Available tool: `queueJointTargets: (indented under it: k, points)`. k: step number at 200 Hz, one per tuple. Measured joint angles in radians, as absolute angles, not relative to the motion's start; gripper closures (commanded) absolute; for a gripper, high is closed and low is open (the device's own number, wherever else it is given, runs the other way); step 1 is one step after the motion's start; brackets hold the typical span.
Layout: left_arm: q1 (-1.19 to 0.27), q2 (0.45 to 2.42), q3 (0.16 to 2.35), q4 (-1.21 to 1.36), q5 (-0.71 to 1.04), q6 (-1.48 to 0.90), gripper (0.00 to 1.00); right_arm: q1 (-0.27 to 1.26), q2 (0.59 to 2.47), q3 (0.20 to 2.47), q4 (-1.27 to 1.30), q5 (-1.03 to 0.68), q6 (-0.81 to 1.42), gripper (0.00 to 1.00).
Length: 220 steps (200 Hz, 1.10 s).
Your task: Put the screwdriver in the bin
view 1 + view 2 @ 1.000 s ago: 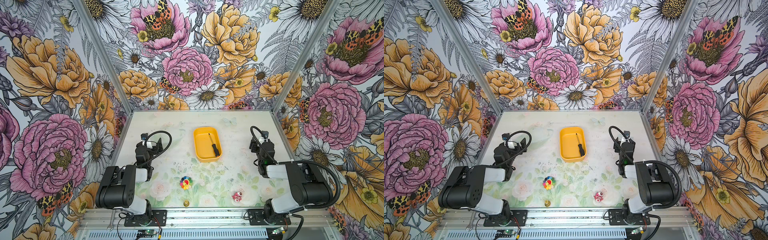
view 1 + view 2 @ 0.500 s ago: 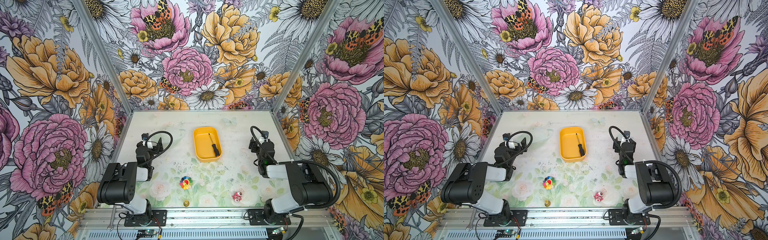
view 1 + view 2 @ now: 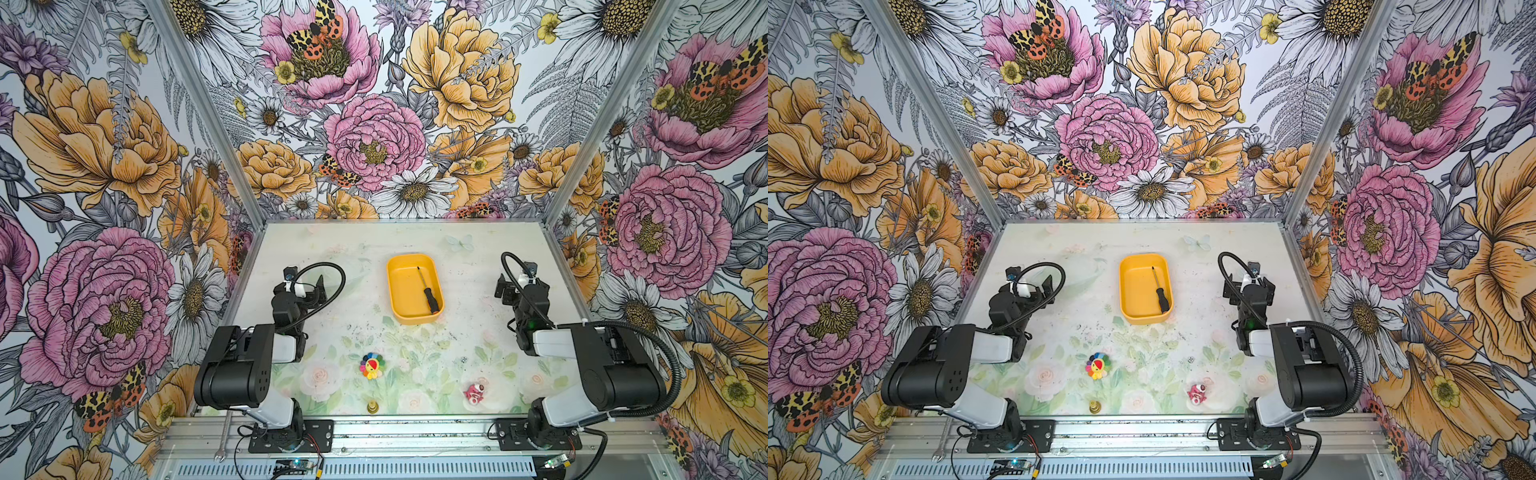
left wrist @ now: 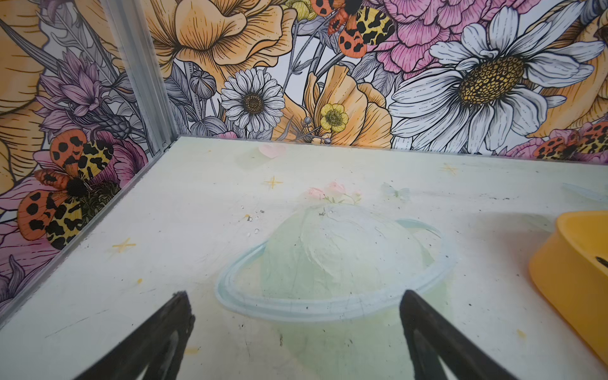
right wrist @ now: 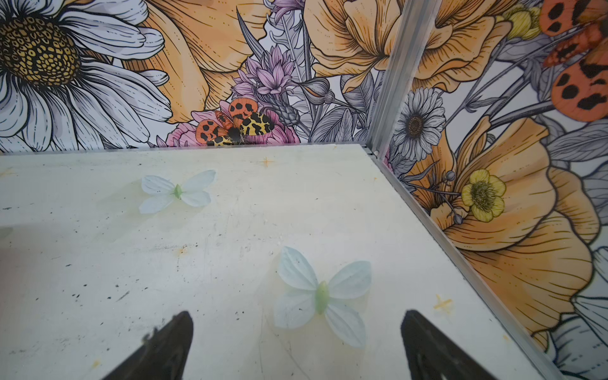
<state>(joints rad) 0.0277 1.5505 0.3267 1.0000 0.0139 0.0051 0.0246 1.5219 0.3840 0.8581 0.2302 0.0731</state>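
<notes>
The screwdriver (image 3: 428,291) (image 3: 1161,293), thin shaft and black handle, lies slantwise inside the yellow-orange bin (image 3: 405,291) (image 3: 1138,291) at mid-table in both top views. No gripper touches it. My left gripper (image 3: 307,291) (image 3: 1038,291) (image 4: 294,309) hovers low over the table to the left of the bin, open and empty. The bin's wall (image 4: 566,279) shows at the edge of the left wrist view. My right gripper (image 3: 519,286) (image 3: 1248,291) (image 5: 296,329) sits to the right of the bin, open and empty over a printed butterfly.
A rainbow flower toy (image 3: 371,365), a small red toy (image 3: 473,392) and a brass piece (image 3: 372,407) lie near the front edge. A silver wrench (image 3: 222,436) rests on the front rail. Floral walls close the table on three sides.
The right gripper's jaws have spread wider. My left arm has shifted slightly. The screwdriver and bin have not moved.
</notes>
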Motion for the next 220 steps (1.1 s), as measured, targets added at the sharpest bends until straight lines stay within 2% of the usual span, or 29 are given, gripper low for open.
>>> queueJointTargets:
  k: [220]
  points:
    - [0.009,1.551,0.327,0.999,-0.002,0.027,0.01,0.025,1.522,0.384,0.858,0.230,0.073,0.01]
